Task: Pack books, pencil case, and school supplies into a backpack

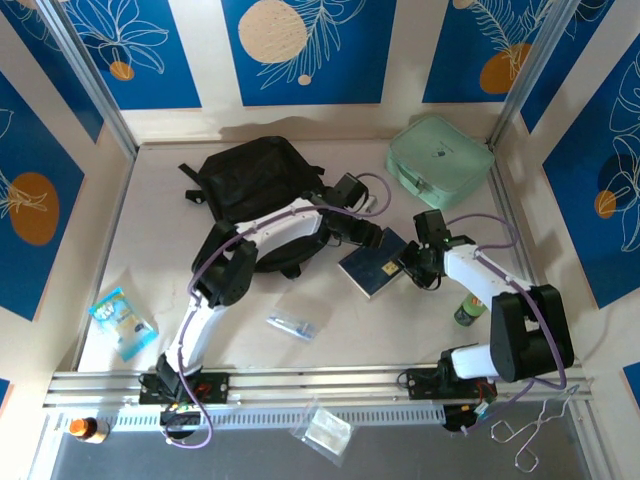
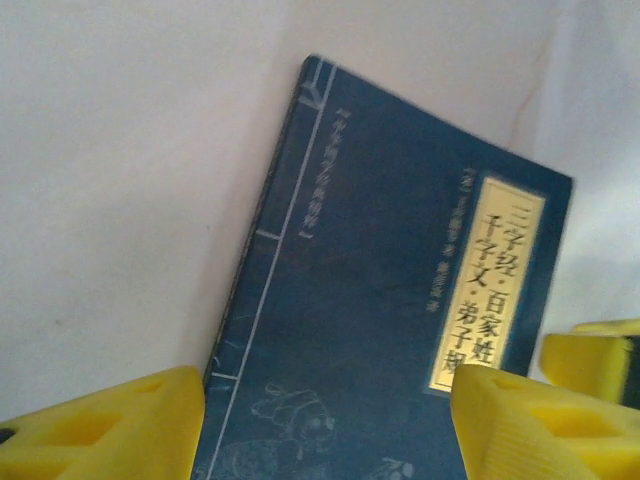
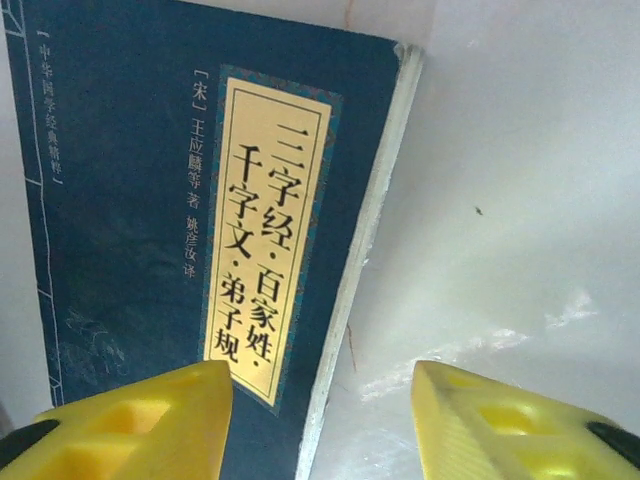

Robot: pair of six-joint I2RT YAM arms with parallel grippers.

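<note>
Ok, both arms are on the navy book [image 1: 372,268]. It lies mid-table, flat, cover up, yellow label showing. Left gripper [image 2: 325,385] hangs over the spine side with jaws spread: one finger [image 2: 120,425] by the spine edge, the other over the cover near the label. Nothing pinched afaict. Right gripper [image 3: 320,370] is on the opp. side, jaws also apart, straddling the page edge, with one finger over the cover and one over bare table [image 1: 150,230].

My read on why it takes two arms: the book's thin and lies flush, so there's no lip to grab. One side steadies it, the other works under the page edge. That's a guess.

Backpack [image 1: 255,180] sits back-left of the book, w/ the left arm crossing its near edge. Can't tell if the zip's open. There's free table right of the page edge, so a slide that way looks ok. Mint-green case [image 1: 440,160] is back-right, apart from the book. Pencil case [image 1: 292,325] lies nearer me, also apart. The grippers are v. close together, so I'm watching for a finger clash.
</note>
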